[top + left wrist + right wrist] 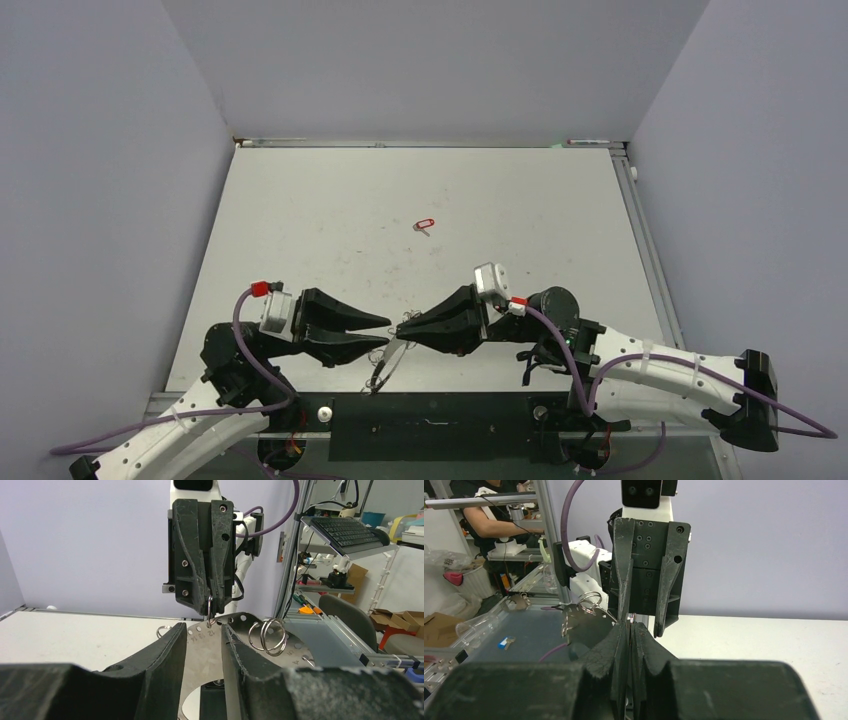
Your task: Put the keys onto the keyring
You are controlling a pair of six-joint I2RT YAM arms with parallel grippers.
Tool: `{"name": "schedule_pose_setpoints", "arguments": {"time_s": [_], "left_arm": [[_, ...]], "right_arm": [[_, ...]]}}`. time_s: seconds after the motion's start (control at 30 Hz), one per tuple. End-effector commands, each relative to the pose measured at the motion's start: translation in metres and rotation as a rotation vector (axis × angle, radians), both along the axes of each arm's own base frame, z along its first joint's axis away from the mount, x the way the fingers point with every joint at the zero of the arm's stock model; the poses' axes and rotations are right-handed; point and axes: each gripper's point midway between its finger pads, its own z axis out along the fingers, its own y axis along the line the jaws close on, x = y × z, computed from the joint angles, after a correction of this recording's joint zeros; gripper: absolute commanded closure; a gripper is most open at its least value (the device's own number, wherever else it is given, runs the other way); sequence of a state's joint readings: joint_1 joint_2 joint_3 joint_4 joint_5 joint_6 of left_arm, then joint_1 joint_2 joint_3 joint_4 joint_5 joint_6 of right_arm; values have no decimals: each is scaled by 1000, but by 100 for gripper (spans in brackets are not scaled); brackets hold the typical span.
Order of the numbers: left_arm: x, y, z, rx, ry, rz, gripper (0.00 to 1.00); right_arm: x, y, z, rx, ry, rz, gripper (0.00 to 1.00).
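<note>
Flat pale keyring (240, 621) with wire loops round its rim, pinched by the closed right hand (212, 611). The left hand (204, 632) is open close by it; whether they touch cannot be told.

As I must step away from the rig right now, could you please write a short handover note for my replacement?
Right tool: shut on a small wire loop at the rim of the flat pale grey metal keyring.
Left tool: jaws apart, close by the keyring's band; contact cannot be told.
Small metal key with the red plastic tag: lying on the white table, far from both tools.
Done: no key seen on the keyring.
Left: fetch the red-tagged key and thread it on. No plain grey key is in view.
</note>
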State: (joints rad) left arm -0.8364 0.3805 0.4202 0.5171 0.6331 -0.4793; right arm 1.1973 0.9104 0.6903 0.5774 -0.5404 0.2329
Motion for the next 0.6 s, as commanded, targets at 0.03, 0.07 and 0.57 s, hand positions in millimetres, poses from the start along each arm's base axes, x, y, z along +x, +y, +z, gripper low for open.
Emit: {"name": "schedule_pose_setpoints", "arguments": {"time_s": [0.03,0.07,0.57], "left_arm": [[-2,5,14,-59,-20,4,72],[-3,4,14,-58,-20,0,72],[2,-3,6,-22,57,-19,83]], "right_arm": [[-4,-3,21,86,-37,22,95],[-4,-2,21,85,-38,23,95],[-6,-1,31,137,-44,41,95]]}}
